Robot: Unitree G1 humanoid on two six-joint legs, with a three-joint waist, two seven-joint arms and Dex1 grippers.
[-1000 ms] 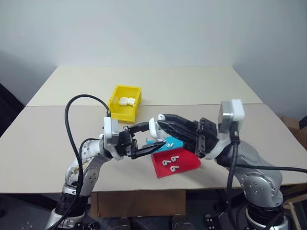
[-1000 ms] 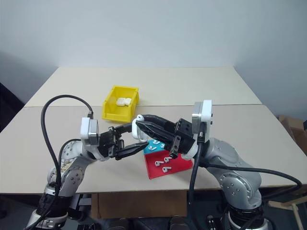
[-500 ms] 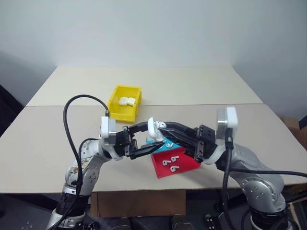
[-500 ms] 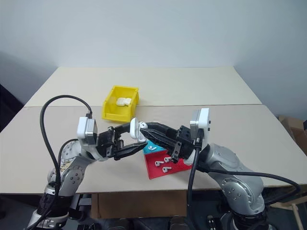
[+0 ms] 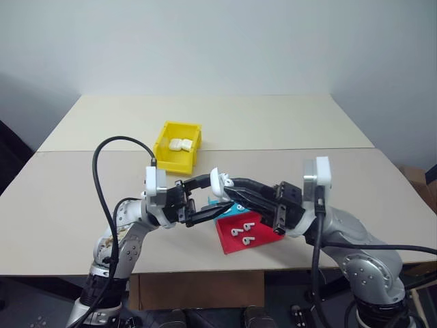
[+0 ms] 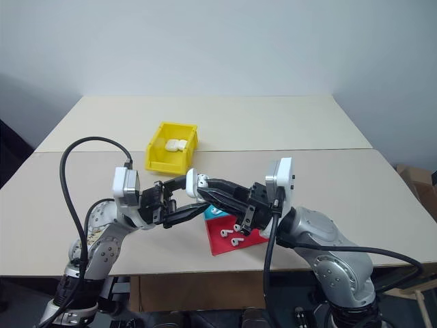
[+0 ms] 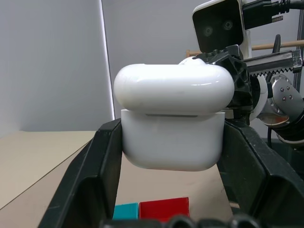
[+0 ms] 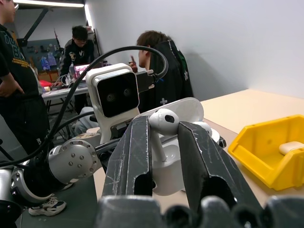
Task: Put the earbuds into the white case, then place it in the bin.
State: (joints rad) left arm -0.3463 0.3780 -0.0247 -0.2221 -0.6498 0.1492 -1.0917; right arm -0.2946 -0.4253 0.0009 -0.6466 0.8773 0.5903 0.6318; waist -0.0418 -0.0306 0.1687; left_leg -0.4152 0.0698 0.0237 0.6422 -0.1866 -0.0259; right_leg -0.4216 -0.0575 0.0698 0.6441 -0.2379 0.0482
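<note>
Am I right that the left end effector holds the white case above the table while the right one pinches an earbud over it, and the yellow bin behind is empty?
Not quite: the bin isn't empty; the left eye view shows white cases inside. The rest holds: left end effector grips the white case, right end effector pinches an earbud over it.

No lettering, label, brand or number can be read on anything here. A small white cross-shaped mark shows on the back of a person's dark top [image 8: 163, 101]; what it stands for cannot be told.
</note>
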